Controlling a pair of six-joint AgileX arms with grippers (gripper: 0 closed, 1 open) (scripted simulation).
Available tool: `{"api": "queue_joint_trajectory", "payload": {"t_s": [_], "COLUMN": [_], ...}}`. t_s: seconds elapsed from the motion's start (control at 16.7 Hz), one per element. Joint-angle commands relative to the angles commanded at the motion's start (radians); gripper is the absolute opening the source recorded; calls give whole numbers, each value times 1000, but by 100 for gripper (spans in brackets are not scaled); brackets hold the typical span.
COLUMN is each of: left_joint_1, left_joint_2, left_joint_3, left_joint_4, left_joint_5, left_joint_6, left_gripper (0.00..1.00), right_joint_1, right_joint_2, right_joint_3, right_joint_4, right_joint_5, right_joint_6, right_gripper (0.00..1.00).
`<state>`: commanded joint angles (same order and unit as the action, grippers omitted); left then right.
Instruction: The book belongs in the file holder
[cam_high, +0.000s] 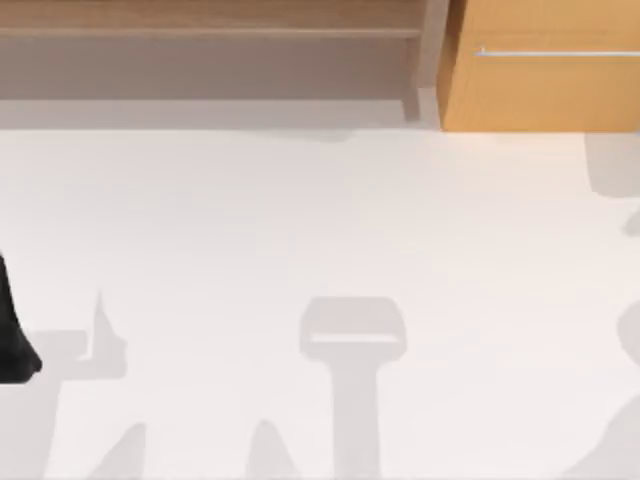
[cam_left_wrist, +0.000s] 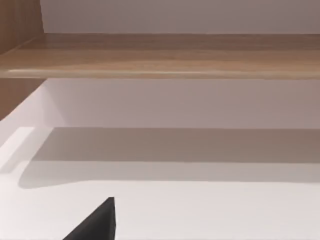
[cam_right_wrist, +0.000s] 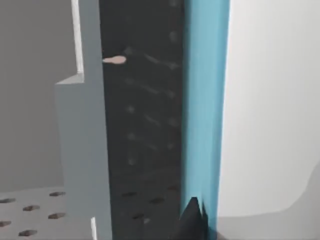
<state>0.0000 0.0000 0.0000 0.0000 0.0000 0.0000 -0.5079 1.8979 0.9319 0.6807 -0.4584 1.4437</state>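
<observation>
Risk comes first: the book (cam_right_wrist: 206, 115), a teal edge standing upright beside a grey perforated file holder (cam_right_wrist: 82, 150), could snag the divider and tip. The left gripper (cam_left_wrist: 95, 225) idles over the white table (cam_high: 320, 230); whether either hand grasps anything, I cannot tell. The holder's dark slot looks unfilled.

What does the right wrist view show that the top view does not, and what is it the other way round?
Right wrist view: the narrow book's teal-blue edge standing beside a dark perforated file holder panel, with the dark tip of the right gripper at that edge.
Top view: a long wooden shelf, an orange-wood cabinet with a silver handle, the white table and the black left arm at the table's left side.
Shared: a dark robot part at the picture's edge, from a different arm in each.
</observation>
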Motion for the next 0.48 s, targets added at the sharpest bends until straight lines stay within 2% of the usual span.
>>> {"api": "queue_joint_trajectory", "payload": {"t_s": [0.48], "left_joint_1": [0], "left_joint_2": [0], "left_joint_3": [0], "left_joint_4": [0], "left_joint_5": [0], "left_joint_6": [0], "left_gripper": [100], "right_joint_1": [22], "right_joint_2": [75], "right_joint_3": [82], "right_joint_4": [-11], "right_joint_5": [29], "right_joint_6": [9], "right_gripper": [0]}}
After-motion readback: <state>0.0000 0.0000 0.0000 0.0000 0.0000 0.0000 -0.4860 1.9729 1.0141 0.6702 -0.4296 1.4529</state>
